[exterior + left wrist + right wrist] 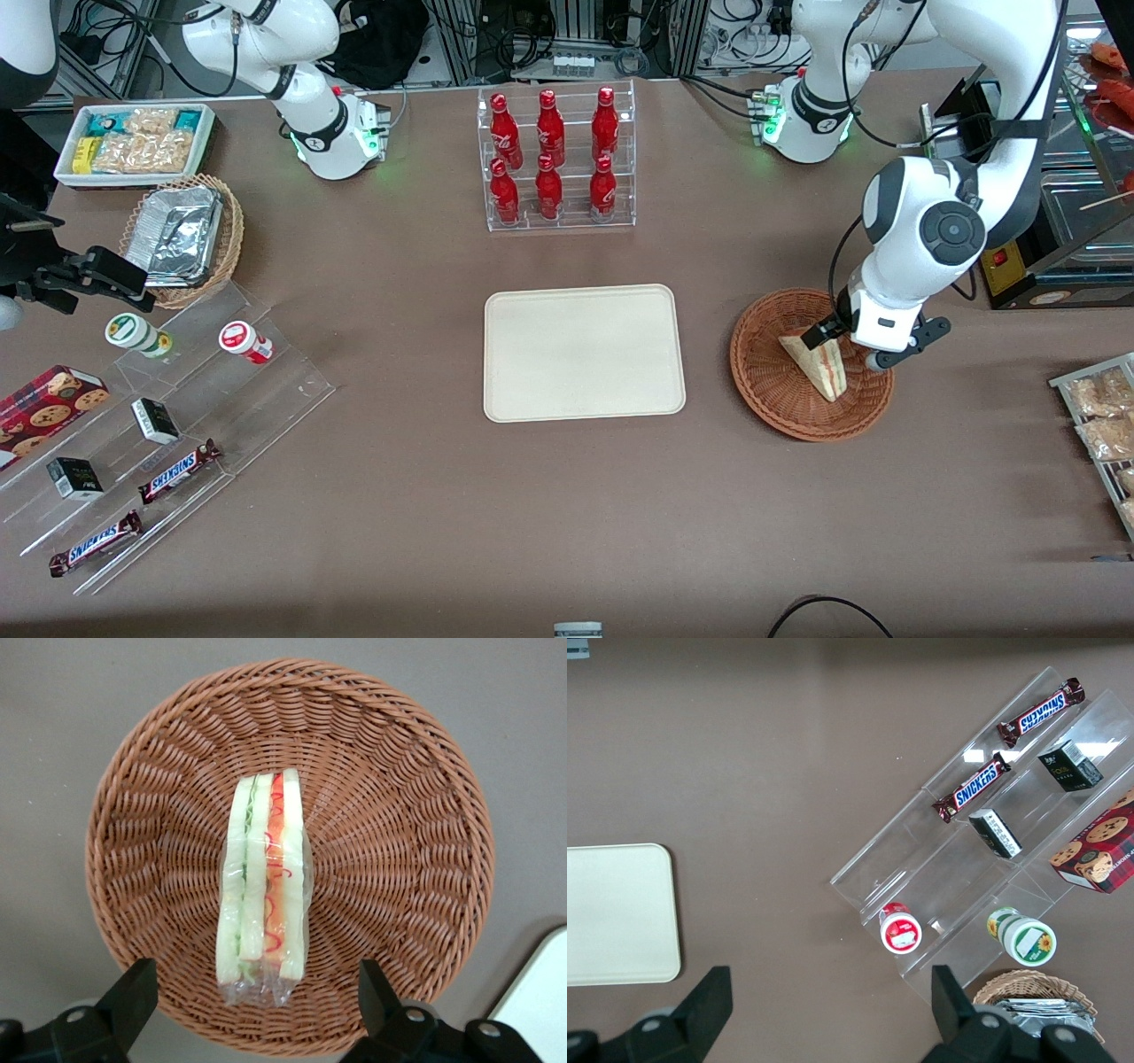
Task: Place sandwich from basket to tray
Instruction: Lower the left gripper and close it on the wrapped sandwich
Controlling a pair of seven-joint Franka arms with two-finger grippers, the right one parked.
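Sandwich (263, 889) lying wrapped in basket (168, 815), cut edge with red, orange, green layers facing up toward wrist camera. Gripper (852, 347) hovering directly above, fingers (133, 992) spread wide either side of wedge, not touching it. Showing only in front view: sandwich (819, 361) sitting in basket (766, 372) toward working arm's end of table, tray (583, 353) lying bare beside basket, well apart from sandwich. Showing only in wrist view: clear wrap around bread.

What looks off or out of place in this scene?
Nothing stands out. The sandwich lies wrapped and intact in the basket, the tray is bare, and the gripper hovers above the sandwich with its jaws open.
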